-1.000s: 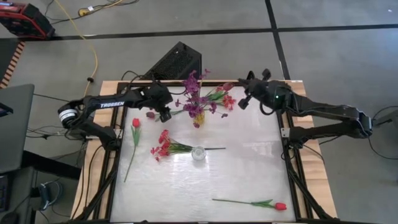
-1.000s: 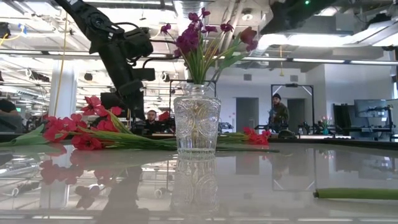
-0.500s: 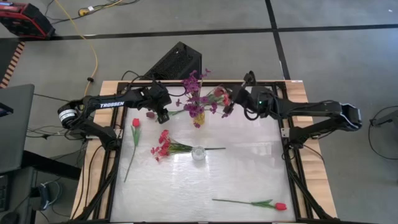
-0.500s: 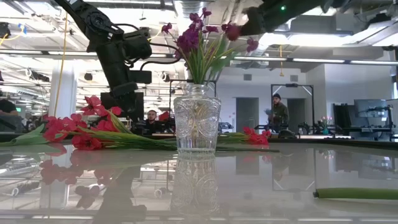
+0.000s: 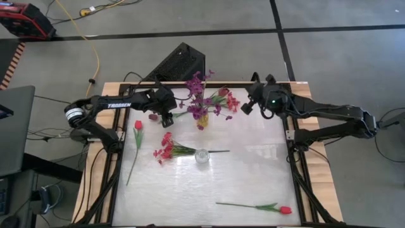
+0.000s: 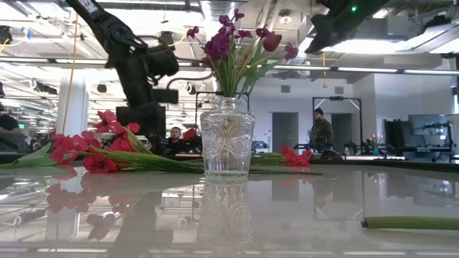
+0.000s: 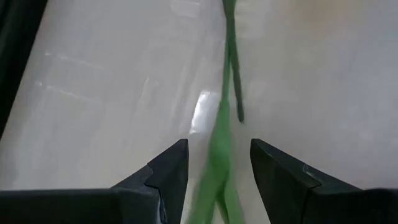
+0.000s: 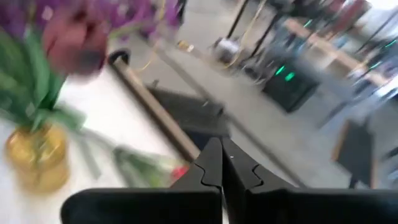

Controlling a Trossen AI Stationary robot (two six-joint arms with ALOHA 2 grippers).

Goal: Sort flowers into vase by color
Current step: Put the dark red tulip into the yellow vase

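Note:
A dark maroon tulip (image 5: pixel 153 116) lies at the far left of the table. My left gripper (image 5: pixel 166 118) stands open over it, pointing steeply down. In the left wrist view its fingers (image 7: pixel 217 146) stand either side of the green stem (image 7: pixel 227 93) without touching it. Purple sprays (image 5: pixel 197 95) and a maroon tulip (image 8: pixel 74 37) stand in a gold vase (image 8: pixel 34 155). My right gripper (image 5: pixel 244 107) hovers shut, with nothing in it, to the right of that vase. A red-pink spray (image 5: pixel 166 149), a red tulip (image 5: pixel 138 125) and another red tulip (image 5: pixel 285 209) lie flat on the table.
A clear cut-glass vase (image 5: pixel 202 156) stands mid-table beside the red-pink spray's stem. More red-pink blossoms (image 5: pixel 231 101) show at the far side, right of the gold vase. A black box (image 5: pixel 180 63) sits beyond the far edge. People (image 6: pixel 321 129) are in the room behind.
My right gripper, shut all the while, swung left toward the flowers in the gold vase and then drew back to the right. The maroon tulip in that vase has shifted a little.

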